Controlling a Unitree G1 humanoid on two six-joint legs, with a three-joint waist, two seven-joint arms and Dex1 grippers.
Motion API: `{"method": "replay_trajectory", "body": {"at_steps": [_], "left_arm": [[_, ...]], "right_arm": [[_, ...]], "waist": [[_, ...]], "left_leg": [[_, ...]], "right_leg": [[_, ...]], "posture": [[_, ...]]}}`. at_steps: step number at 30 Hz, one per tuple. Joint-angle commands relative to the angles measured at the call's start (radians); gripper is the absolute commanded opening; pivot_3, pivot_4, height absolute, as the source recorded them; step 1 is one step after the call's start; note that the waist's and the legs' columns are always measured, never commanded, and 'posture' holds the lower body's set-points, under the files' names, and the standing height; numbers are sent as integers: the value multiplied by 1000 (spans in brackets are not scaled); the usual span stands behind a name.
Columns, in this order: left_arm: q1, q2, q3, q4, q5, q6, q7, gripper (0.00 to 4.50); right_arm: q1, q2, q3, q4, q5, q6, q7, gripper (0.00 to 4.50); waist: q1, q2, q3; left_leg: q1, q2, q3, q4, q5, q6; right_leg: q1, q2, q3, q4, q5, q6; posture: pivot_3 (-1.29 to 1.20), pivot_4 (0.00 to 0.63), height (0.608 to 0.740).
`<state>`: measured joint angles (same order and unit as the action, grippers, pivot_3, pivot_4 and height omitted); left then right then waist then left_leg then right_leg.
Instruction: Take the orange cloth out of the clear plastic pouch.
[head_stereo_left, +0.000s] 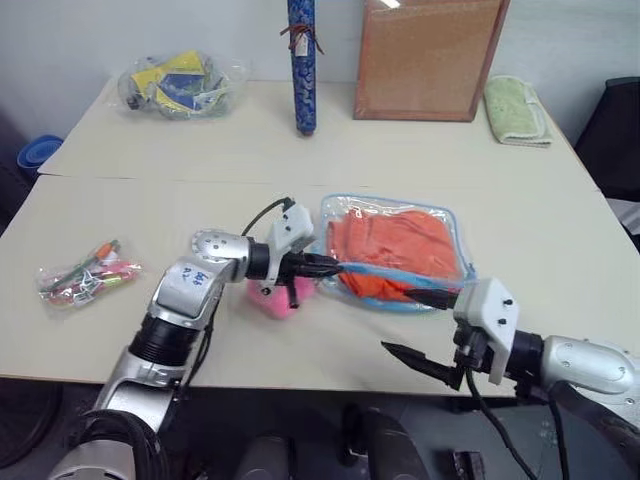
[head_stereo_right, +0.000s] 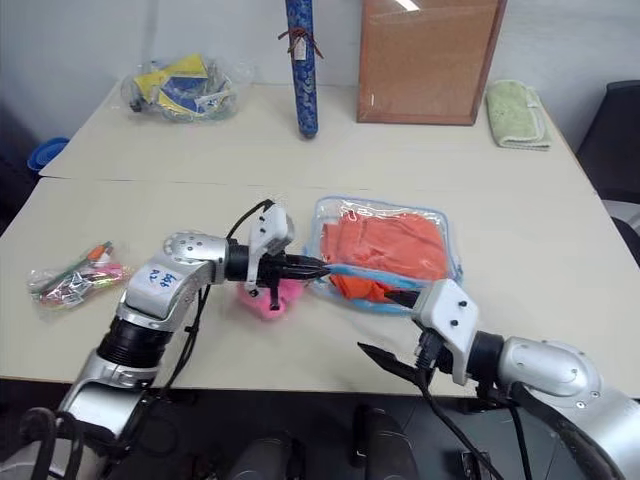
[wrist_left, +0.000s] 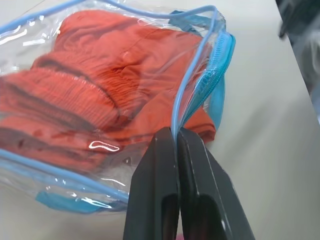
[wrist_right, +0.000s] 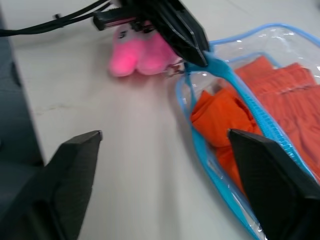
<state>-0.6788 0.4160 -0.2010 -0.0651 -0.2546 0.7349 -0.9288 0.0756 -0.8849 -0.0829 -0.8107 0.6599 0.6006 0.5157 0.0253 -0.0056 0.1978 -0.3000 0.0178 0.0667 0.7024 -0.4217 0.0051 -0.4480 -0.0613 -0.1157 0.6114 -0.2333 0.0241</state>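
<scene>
The clear plastic pouch with light blue edging lies flat on the table's near half, its mouth toward me and gaping. The orange cloth is bunched inside it, and a fold pokes toward the mouth. A pink plush charm hangs off the pouch's left corner. My left gripper is shut on the blue rim of the mouth at that corner. My right gripper stands open just in front of the mouth, one fingertip over the near rim, nothing between its fingers.
At the back stand a clear bag of yellow and blue items, an upright blue tube, a brown board and a pale green towel. A small packet of coloured bits lies at the left. The table's front edge is close.
</scene>
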Motion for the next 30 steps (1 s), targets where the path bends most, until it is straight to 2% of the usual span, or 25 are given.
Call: {"method": "replay_trajectory", "body": {"at_steps": [1, 2, 4, 12, 20, 27, 30], "left_arm": [[3, -3, 7, -88, -24, 18, 29, 0], [8, -3, -1, -96, -23, 15, 32, 0], [11, -2, -12, -100, -22, 7, 32, 0], [2, -6, -27, -86, -18, -26, 38, 0], [-2, -22, -39, -90, -22, -37, 52, 0], [-19, -26, -39, -82, -24, -40, 52, 0], [-24, -27, -39, -76, -23, -45, 52, 0]], "right_arm": [[-56, 42, 65, 27, -106, -3, -49, 2842], [-80, 77, 70, 49, -101, 19, -80, 2474], [-114, 120, 78, 87, -113, 44, -105, 2474], [-164, 79, 184, 198, -366, -35, -57, 2474], [-235, 153, 283, 306, -512, -79, -50, 2474], [-281, 176, 336, 401, -645, -123, -48, 2474], [-291, 187, 334, 434, -684, -137, -54, 3094]], "waist": [[-4, 0, 0], [-4, 0, 0], [-2, 0, 0], [0, 0, 0], [-1, 0, 0], [-2, 0, 0], [-2, 0, 0]], "left_leg": [[0, 0, 0, 0, 0, -1], [1, 1, 0, 0, 1, -1], [1, 0, 0, 0, 1, -2], [1, 0, 0, 0, 1, -2], [1, 0, 0, 0, 1, -2], [1, 0, 0, 0, 2, -3], [1, 0, 0, 0, 2, -3]], "right_leg": [[0, 0, 0, 0, 0, 0], [0, 0, 0, 0, 0, 0], [0, 0, 1, 0, -1, -1], [0, 0, 1, 0, -1, -1], [0, 0, 1, 0, -1, -1], [0, 0, 1, 0, -1, -1], [0, 0, 1, 0, -1, -1]], "posture": [[0, 150, 740], [0, 150, 740], [0, 150, 740], [0, 150, 740], [0, 150, 740], [0, 150, 740], [0, 150, 740]]}}
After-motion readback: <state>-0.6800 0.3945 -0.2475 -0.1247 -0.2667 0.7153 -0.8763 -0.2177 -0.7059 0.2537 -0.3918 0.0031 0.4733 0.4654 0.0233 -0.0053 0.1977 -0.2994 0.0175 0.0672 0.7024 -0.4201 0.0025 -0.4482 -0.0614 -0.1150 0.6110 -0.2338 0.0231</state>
